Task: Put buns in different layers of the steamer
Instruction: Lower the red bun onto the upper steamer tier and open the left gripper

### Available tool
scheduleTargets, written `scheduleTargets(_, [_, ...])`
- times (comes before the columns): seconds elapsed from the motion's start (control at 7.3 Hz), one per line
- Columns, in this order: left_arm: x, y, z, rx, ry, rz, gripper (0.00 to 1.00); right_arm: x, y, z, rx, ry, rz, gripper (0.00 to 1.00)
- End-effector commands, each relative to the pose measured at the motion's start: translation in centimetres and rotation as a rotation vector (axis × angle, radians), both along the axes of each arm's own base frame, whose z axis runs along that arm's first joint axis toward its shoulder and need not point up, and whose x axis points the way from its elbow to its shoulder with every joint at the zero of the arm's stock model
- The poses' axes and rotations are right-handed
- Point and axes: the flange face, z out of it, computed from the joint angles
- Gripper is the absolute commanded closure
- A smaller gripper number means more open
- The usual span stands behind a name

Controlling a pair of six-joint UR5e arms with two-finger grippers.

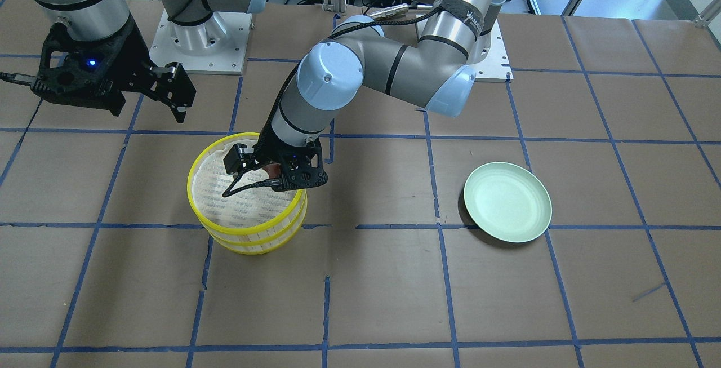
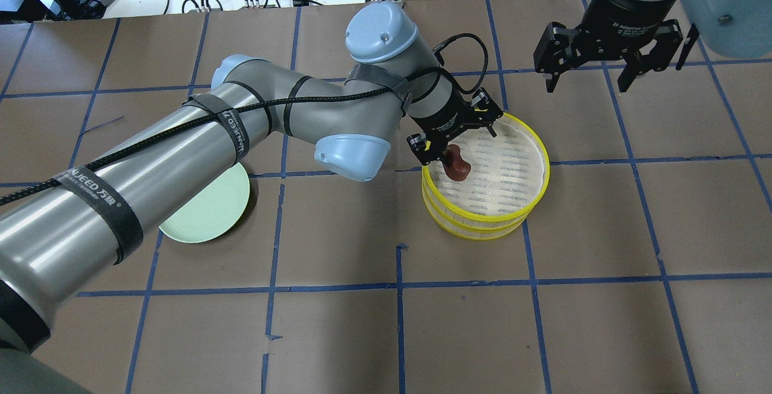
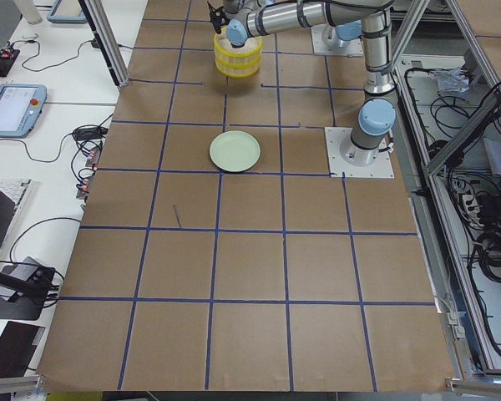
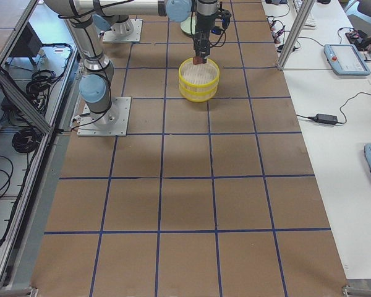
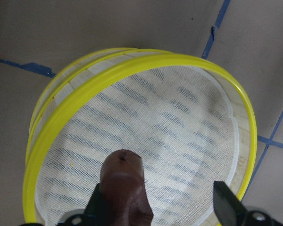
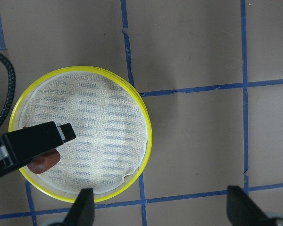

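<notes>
The left tool point(image 2: 452, 146) is letting go of the dark reddish-brown oval bun point(image 2: 458, 166), long axis vertical just inside the near rim of the upper yellow-rimmed round steamer basket point(image 2: 537, 140). White mesh floor lies directly below, unobstructed. The right tool point(image 2: 588, 77) hovers open and empty beyond the stack, apart.

The lower steamer layer's point(image 2: 476, 228) floor is hidden beneath the upper one point(image 2: 531, 134).

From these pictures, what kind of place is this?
Probably a robotics lab: two arms bolted to a table covered in brown paper with blue tape grid, teach pendants and cables alongside, aluminium framing.
</notes>
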Motion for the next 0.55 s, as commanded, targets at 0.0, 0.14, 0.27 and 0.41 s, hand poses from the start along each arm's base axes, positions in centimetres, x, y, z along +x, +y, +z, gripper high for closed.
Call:
scheduleTargets(0.0, [0.0,0.0,0.0,-0.003,0.005,0.0,0.04,0.1,0.0,0.2,-0.004,-0.003,0.002,0.0])
scheduleTargets(0.14, [0.1,0.0,0.1,-0.008,-0.006,0.002,0.04,0.2,0.0,0.1,-0.003,-0.005,0.002,0.0])
scheduleTargets(0.27, [1.0,0.4,1.6,-0.037,-0.035,0.001,0.0,0.2,0.1,0.1,-0.001,-0.005,0.002,0.0])
scheduleTargets(0.41, [4.6,-1.1,2.3,-0.047,-0.177,0.02,0.0,0.2,0.1,0.1,-0.001,-0.005,0.002,0.0])
